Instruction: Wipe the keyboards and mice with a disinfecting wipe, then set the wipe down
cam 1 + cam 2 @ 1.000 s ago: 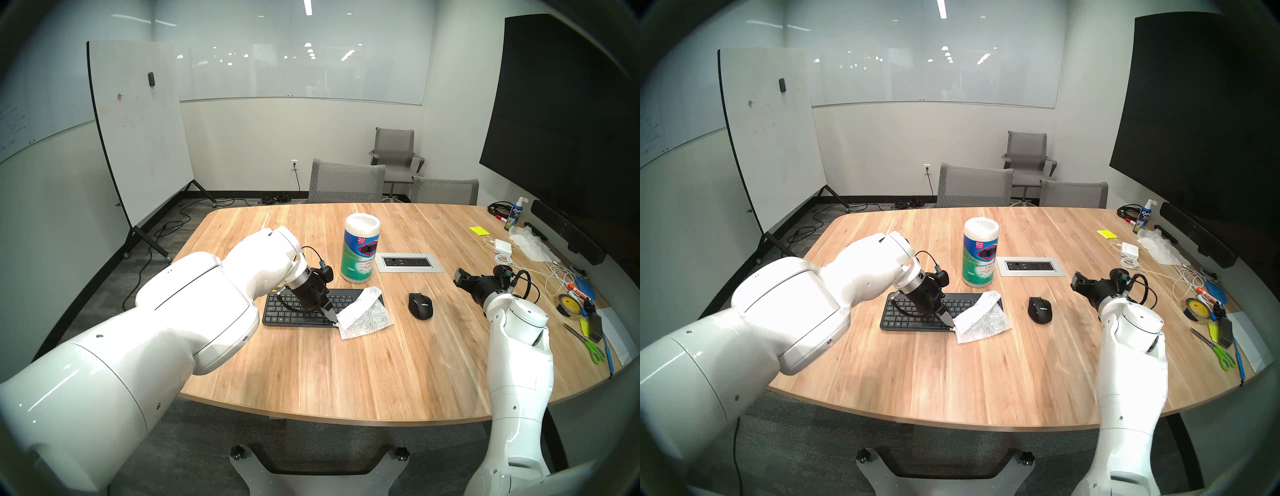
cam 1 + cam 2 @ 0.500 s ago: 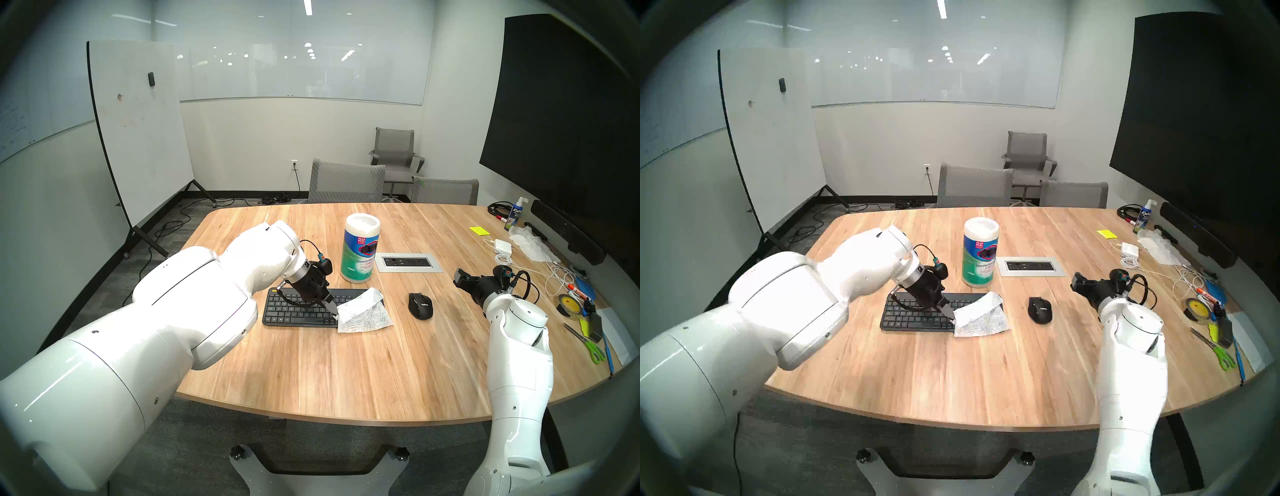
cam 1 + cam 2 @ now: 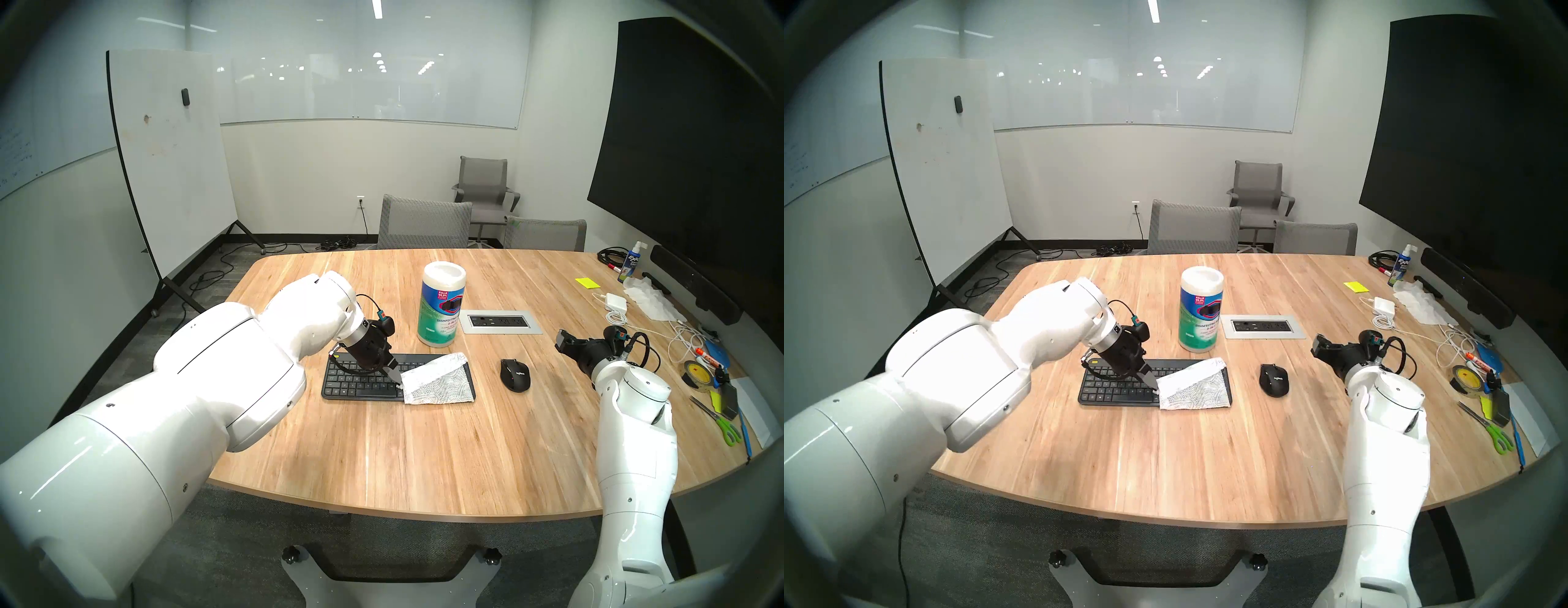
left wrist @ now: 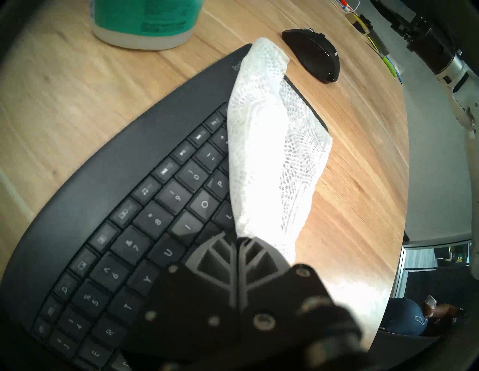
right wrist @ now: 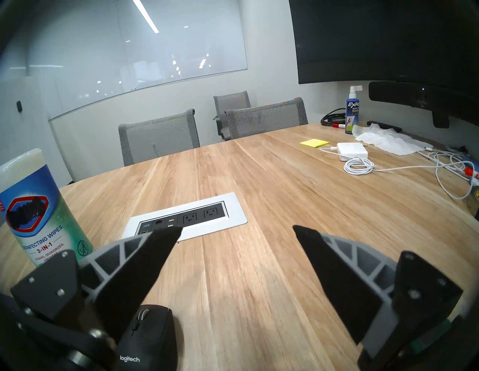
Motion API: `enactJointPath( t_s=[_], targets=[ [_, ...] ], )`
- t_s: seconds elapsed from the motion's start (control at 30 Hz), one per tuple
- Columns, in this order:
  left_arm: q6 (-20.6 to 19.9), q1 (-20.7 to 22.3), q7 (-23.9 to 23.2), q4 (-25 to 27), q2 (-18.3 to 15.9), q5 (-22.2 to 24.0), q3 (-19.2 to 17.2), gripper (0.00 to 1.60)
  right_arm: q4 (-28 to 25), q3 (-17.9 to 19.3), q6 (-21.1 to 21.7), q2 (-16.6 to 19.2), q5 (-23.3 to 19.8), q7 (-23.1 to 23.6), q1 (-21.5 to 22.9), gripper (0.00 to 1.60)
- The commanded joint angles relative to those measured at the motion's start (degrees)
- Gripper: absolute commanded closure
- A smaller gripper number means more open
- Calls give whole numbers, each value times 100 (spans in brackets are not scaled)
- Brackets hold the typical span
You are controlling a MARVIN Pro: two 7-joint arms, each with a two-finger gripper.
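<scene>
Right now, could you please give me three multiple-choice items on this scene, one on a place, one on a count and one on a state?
1. Where does the wipe lie?
A. Over the keyboard's touchpad end
B. On the mouse
C. Atop the canister

2. How many outlets with slots show in the table's power panel, in the right wrist view?
A. One
B. Two
C. Four

3. How does the right gripper stand?
A. Shut on the mouse
B. Shut on the wipe
C. Open, holding nothing

Answers:
1. A: the left gripper pinches the wipe's corner, and the sheet drapes across that end.
2. B: two sockets sit side by side at the panel's right.
3. C: its fingers stand wide apart above bare wood, with the mouse lying apart.
</scene>
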State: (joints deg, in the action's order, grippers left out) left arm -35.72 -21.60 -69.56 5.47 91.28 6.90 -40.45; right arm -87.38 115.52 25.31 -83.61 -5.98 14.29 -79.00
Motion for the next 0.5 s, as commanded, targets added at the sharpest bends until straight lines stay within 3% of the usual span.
enactJointPath(
  t_s=[0.0,0.47],
  targets=[
    [-61,136,-340,26,-95,39,-28,160,-97,-5,-28,29,-6,5,87,0],
    [-194,119,-178,26,-229,72,-65,160,-67,-5,-28,31,-6,5,89,0]
  ],
)
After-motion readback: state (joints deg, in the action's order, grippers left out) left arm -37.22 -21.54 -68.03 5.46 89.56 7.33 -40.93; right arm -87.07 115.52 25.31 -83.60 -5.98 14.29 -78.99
